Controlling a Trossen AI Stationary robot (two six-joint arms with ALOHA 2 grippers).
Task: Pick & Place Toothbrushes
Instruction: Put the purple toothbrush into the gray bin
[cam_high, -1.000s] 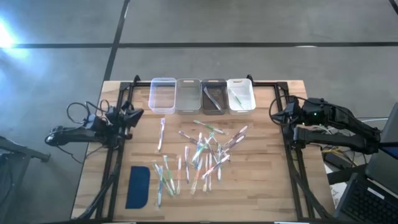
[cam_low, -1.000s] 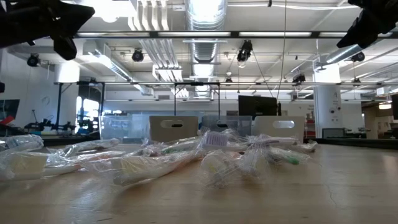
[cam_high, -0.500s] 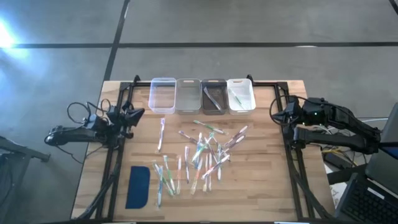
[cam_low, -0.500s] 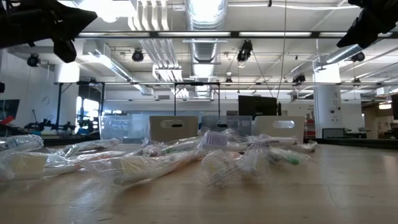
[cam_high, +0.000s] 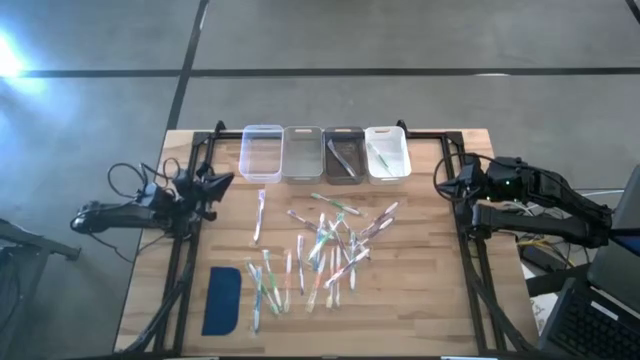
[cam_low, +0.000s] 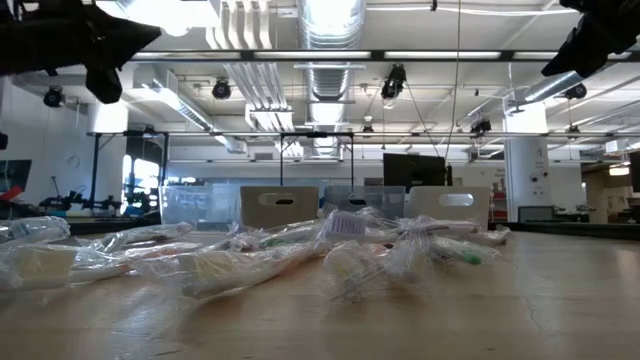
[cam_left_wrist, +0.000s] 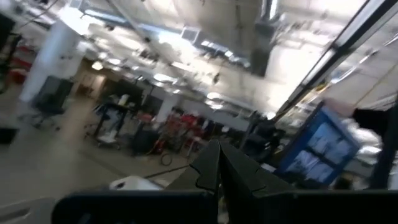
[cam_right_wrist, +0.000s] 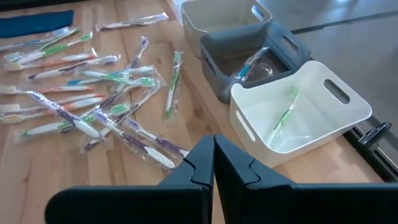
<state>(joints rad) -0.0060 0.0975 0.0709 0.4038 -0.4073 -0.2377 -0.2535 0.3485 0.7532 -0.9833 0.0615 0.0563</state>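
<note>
While toothbrushes (cam_high: 320, 245) lie scattered, both claws closed, empty.

Bare table (cam_high: 420, 300) right of scattered toothbrushes (cam_high: 320, 245), bins (cam_high: 325, 153) along far edge, blue pad (cam_high: 222, 300) near-left

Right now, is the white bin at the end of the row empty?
No. The white bin holds one wrapped green toothbrush lying along its floor, as the right wrist view shows.

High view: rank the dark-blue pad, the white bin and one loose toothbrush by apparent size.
1. Dark-blue pad
2. White bin, close to the pad, so that order is unsure
3. Loose toothbrush, clearly the smallest
</note>
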